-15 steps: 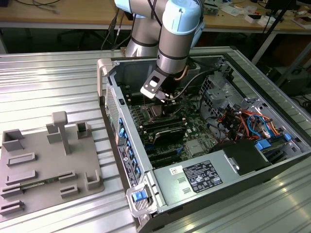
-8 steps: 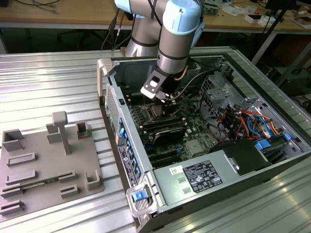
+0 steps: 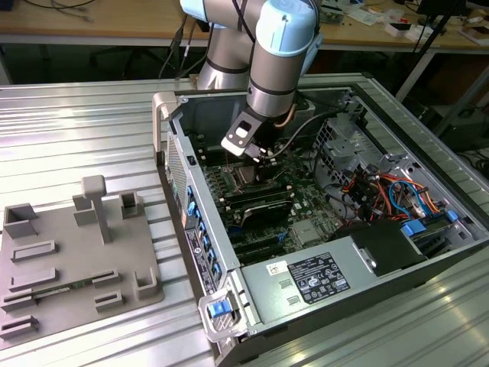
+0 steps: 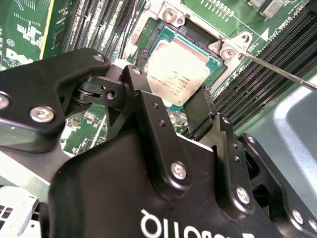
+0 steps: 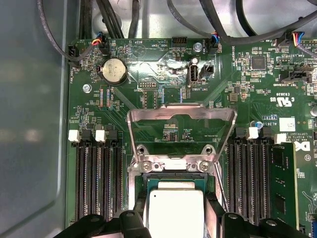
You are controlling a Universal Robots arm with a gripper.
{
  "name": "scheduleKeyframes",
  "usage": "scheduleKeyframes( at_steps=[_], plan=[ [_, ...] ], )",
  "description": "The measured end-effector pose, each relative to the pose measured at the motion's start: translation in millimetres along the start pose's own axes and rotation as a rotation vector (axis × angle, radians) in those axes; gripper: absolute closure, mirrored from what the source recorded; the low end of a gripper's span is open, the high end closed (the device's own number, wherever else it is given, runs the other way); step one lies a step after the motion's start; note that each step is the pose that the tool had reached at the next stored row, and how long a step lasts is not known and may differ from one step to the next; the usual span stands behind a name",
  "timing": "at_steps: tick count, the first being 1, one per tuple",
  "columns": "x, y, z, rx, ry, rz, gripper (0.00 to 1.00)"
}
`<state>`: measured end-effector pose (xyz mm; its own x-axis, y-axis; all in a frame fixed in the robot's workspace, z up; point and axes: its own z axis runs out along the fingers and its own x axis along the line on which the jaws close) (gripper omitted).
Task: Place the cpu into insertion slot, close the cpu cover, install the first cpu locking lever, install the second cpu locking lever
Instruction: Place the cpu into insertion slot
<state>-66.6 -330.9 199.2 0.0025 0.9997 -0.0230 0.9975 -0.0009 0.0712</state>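
The cpu (image 5: 176, 214), a flat square chip with a silvery top, lies in the insertion slot (image 5: 173, 177) on the green board. My gripper (image 5: 176, 220) hangs low over it, its black fingers (image 5: 134, 222) pressed against two opposite sides of the chip. In the second wrist view the cpu (image 4: 178, 69) sits between the fingers (image 4: 143, 94) of the gripper (image 4: 171, 91). The cpu cover (image 5: 181, 113), a thin silver frame, stands swung open beyond the slot. A thin locking lever (image 4: 277, 72) juts out beside the slot. In the exterior view the gripper (image 3: 256, 157) is inside the computer case.
Long black memory slots (image 5: 99, 183) flank the socket on both sides. Cables (image 5: 114, 20) run along the board's edge. The case walls (image 3: 179, 164) and the power supply (image 3: 321, 275) hem in the arm. A grey fixture plate (image 3: 72, 260) lies at the exterior view's left.
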Motion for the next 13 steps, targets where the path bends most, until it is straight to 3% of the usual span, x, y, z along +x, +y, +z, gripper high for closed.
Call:
scheduleKeyframes(
  at_steps=[13],
  plan=[
    [0.0,1.2,1.6,-0.0002,0.0006,-0.010,0.45]
  ],
)
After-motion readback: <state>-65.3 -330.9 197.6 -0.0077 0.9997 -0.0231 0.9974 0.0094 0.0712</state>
